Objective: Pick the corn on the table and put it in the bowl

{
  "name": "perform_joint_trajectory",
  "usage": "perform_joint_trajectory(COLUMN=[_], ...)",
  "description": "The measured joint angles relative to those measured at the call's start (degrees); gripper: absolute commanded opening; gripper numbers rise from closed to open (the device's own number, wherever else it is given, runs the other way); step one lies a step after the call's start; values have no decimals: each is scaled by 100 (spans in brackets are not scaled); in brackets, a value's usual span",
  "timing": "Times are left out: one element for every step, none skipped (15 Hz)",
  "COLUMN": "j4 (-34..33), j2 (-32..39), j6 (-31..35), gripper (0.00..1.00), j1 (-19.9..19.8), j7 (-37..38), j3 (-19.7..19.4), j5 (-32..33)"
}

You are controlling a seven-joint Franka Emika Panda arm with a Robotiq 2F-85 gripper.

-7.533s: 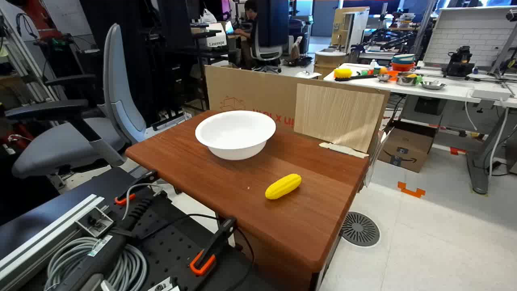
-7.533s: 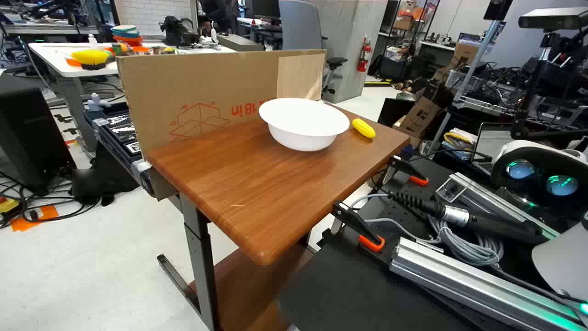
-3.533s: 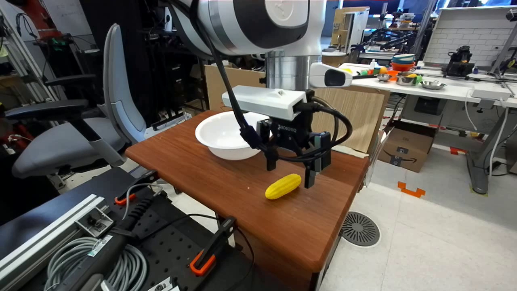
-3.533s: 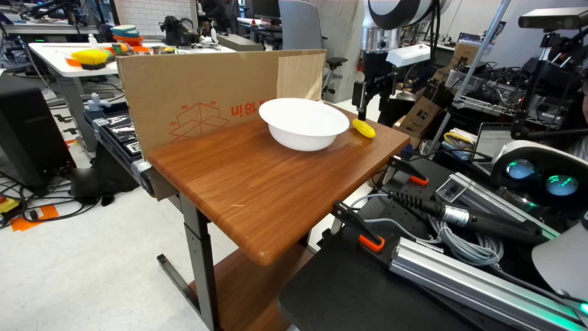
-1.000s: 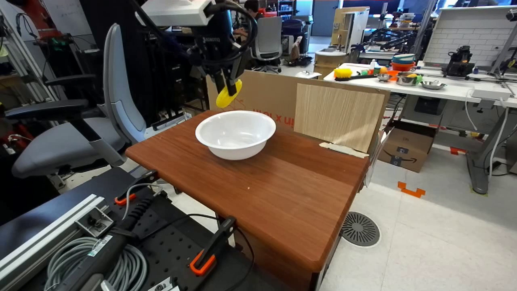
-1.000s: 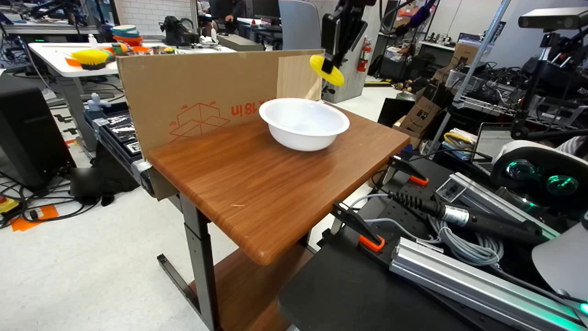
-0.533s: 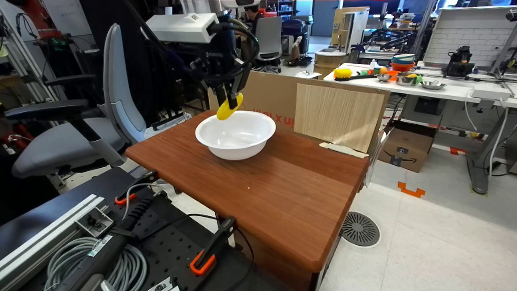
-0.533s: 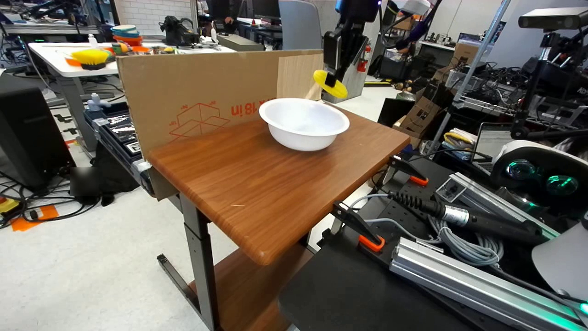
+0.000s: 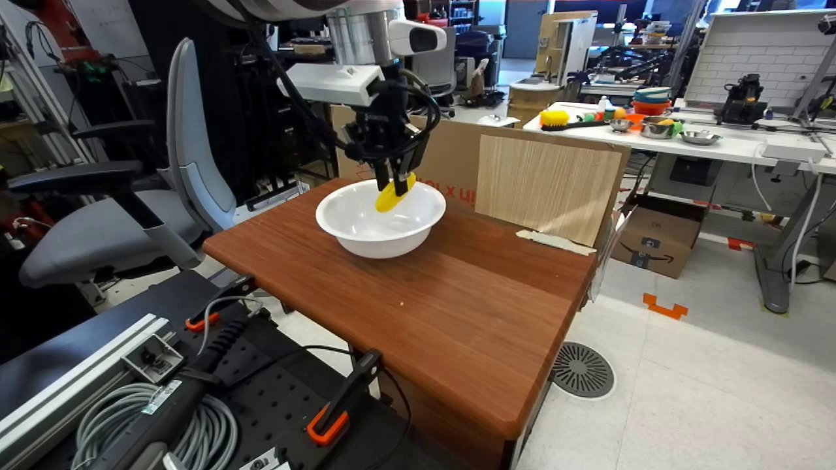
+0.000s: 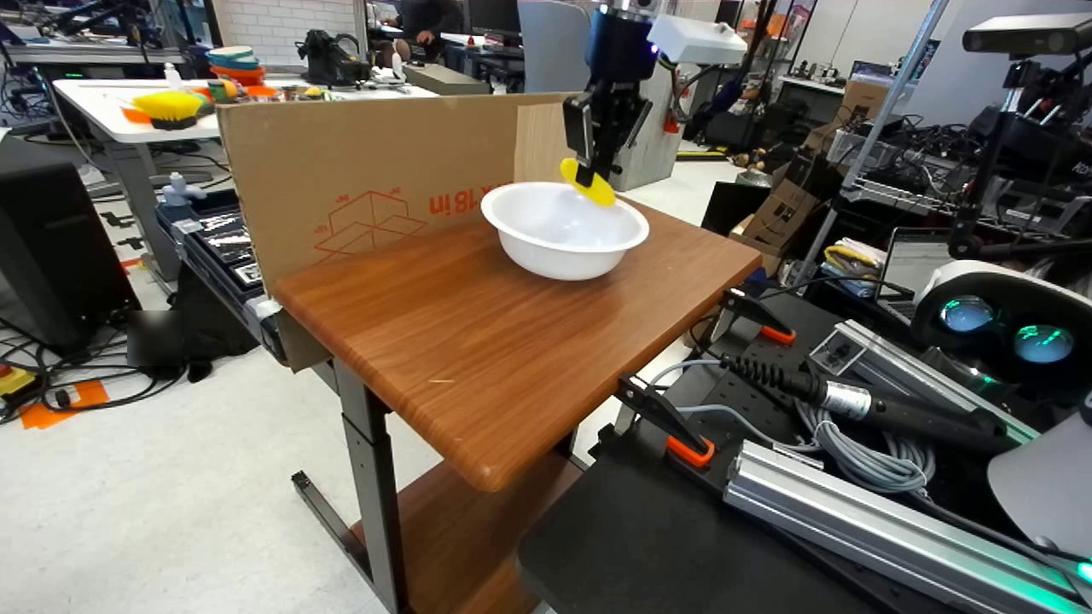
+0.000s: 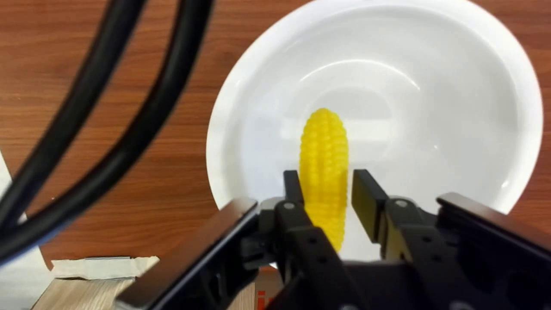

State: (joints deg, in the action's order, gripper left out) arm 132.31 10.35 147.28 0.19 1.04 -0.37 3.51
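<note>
The yellow corn (image 9: 386,201) is in the air over the white bowl (image 9: 379,247), tilted, one end lower; it shows in the other exterior picture too (image 10: 600,196). The bowl (image 10: 563,263) stands upright on the reddish-brown table (image 9: 483,339). My gripper (image 9: 392,189) points down around the corn. In the wrist view the fingers (image 11: 329,185) stand apart either side of the corn (image 11: 323,146), with a strip of bowl (image 11: 430,129) visible between corn and right finger. Contact with the left finger is hard to tell. The corn lies over the bowl's inside.
A cardboard sheet (image 10: 375,162) with a wood-grain panel (image 9: 548,189) stands upright along the table's back edge. Black clamps with orange ends (image 9: 330,421) grip the table's edge by a black perforated board (image 9: 274,391) carrying coiled cable. Black cables cross the wrist view's left.
The corn was lifted off the table by my gripper and carried to the bowl. In the last second, gripper and corn have come lower and over the bowl.
</note>
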Motion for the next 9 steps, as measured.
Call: perform_joint_trajectory(j4=[-82, -150, -195, -217, -224, -226, -225, -223, -215], j2=[92, 164, 211, 228, 222, 201, 161, 90, 36], j6=[0, 0, 0, 0, -1, -1, -34, -151, -191], gripper=[75, 81, 90, 97, 100, 100, 100, 100, 100], j1=[0, 0, 0, 0, 0, 0, 0, 0, -2], j7=[49, 87, 100, 101, 101, 101, 99, 102, 103], j3=[-1, -6, -12, -20, -28, -35, -44, -67, -78], j5=[20, 40, 42, 42, 42, 41, 44, 92, 99])
